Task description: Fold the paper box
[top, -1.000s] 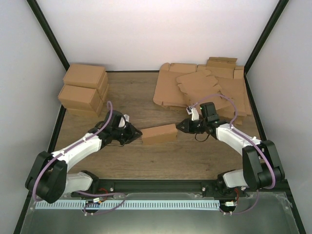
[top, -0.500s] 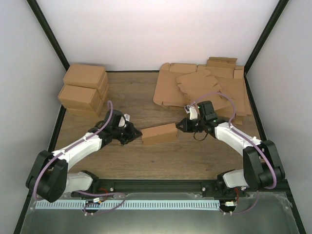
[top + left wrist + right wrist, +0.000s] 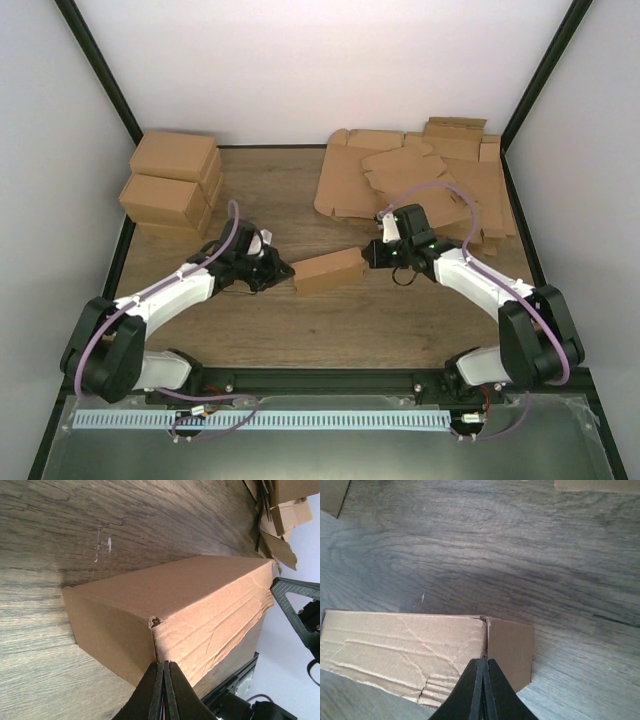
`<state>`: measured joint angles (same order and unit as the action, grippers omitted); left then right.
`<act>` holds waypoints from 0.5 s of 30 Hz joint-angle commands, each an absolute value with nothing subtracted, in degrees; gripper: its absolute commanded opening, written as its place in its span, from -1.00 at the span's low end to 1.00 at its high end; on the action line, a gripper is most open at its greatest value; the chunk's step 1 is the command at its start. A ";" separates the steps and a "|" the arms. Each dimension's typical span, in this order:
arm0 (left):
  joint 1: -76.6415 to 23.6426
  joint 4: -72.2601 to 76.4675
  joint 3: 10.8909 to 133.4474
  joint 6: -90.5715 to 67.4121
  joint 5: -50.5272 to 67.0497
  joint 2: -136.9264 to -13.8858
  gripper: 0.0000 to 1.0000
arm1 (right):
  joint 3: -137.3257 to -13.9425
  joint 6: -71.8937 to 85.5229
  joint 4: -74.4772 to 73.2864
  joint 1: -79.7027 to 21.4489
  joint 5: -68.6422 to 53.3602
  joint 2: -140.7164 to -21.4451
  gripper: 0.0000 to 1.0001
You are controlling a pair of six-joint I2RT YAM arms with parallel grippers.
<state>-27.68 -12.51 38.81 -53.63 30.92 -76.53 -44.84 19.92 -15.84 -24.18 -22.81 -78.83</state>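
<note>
The left had crept inward a bit, the right toward the back: left claw (image 3: pixel 287 272) and right claw (image 3: pixel 366 254), each pinched closed and empty, pressed the ends of the box (image 3: pixel 328 271), mid-frame on the desk (image 3: pixel 290 195). Looked basically folded.

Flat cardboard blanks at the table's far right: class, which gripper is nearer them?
Right. The right gripper sits close by the blanks; the left gripper is beyond the paper box.

box (image 3: pixel 328 271): matt brown corrugated cardboard, top face creased, wrinkled. table (image 3: pixel 270 195) under box: matt grey-brown wood grain, light scuffs. left gripper (image 3: pixel 163 667) at box end: smooth black plastic.
</note>
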 commanded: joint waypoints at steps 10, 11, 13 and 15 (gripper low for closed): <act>-29.91 -28.85 44.11 -48.31 13.70 -74.87 -0.55 | -47.72 18.52 -19.73 -28.49 -18.97 -78.27 -0.66; -29.91 -29.27 44.64 -47.85 12.85 -74.00 -0.48 | -47.92 18.52 -19.69 -28.48 -18.87 -77.88 -0.66; -29.96 -29.84 45.87 -44.98 11.28 -72.53 -0.31 | -47.98 18.50 -19.41 -28.48 -18.49 -76.86 -0.61; -29.91 -30.10 47.40 -39.19 10.87 -71.28 -0.10 | -47.82 18.46 -19.13 -28.35 -17.87 -75.59 -0.55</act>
<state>-29.82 -26.15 44.18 -47.59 15.81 -73.93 -45.82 18.90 -17.69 -27.81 -18.31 -78.30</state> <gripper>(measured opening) 0.373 0.199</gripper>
